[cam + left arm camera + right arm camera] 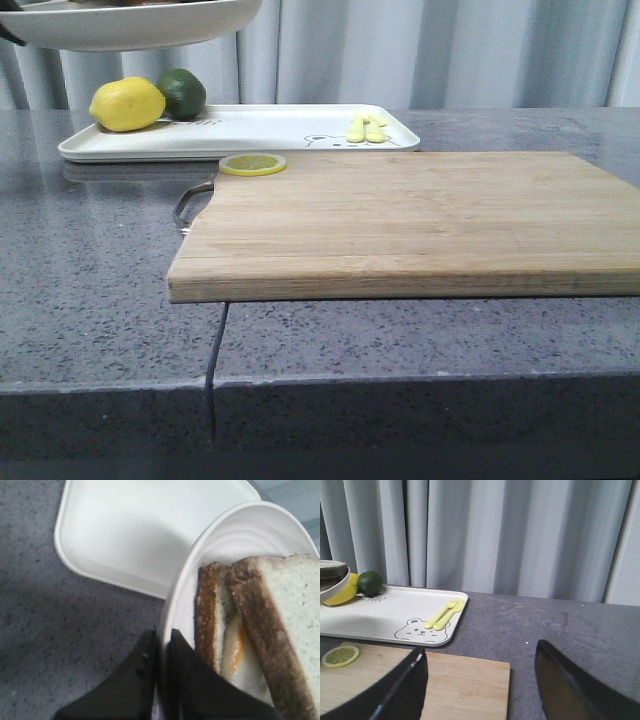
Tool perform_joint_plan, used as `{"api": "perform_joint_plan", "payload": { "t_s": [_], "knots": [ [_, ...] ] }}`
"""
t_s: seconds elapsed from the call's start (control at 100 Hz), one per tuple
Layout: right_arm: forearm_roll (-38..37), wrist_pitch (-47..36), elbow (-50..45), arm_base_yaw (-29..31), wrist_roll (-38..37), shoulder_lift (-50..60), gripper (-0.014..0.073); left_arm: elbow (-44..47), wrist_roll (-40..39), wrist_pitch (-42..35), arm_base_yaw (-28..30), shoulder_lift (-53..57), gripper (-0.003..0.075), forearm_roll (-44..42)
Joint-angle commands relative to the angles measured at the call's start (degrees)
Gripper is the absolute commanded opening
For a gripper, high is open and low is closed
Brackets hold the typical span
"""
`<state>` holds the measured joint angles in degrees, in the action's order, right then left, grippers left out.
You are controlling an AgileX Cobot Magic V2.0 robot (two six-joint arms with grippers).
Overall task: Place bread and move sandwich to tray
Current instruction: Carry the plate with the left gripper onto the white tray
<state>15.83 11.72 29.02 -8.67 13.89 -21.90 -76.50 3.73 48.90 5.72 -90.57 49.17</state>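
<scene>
Your left pincer is clamping narrowly on the rim of the round dish, carrying it in the air over the near end of the tray, with the bread leaning on the sandwich inside it. Your right pincer is hanging wide and empty over the cutting board on the counter. Both slices are looking light, soft and loosely stacked, the egg probably slippery, so you are likely better gripping the firmer crust edges and keeping the dish level.
</scene>
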Motion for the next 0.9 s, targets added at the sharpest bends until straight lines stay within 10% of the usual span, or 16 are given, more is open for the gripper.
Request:
{"api": "perform_joint_plan", "payload": {
  "t_s": [0.0,0.52,0.89],
  "knots": [
    [-0.3,-4.8,1.4,0.5,0.2,-0.3,0.0471,-6.9,0.0,-0.5,-1.5,-1.6,-0.0020,5.3],
    [-0.3,-4.9,1.4,0.5,0.2,-0.3,0.0471,-43.3,-7.2,10.6,-4.2,-26.8,-0.0020,-1.0],
    [-0.3,-4.9,1.4,0.5,0.2,-0.3,0.0471,-53.3,-7.9,11.9,-6.2,-35.1,-0.0020,-0.9]
  ]
}}
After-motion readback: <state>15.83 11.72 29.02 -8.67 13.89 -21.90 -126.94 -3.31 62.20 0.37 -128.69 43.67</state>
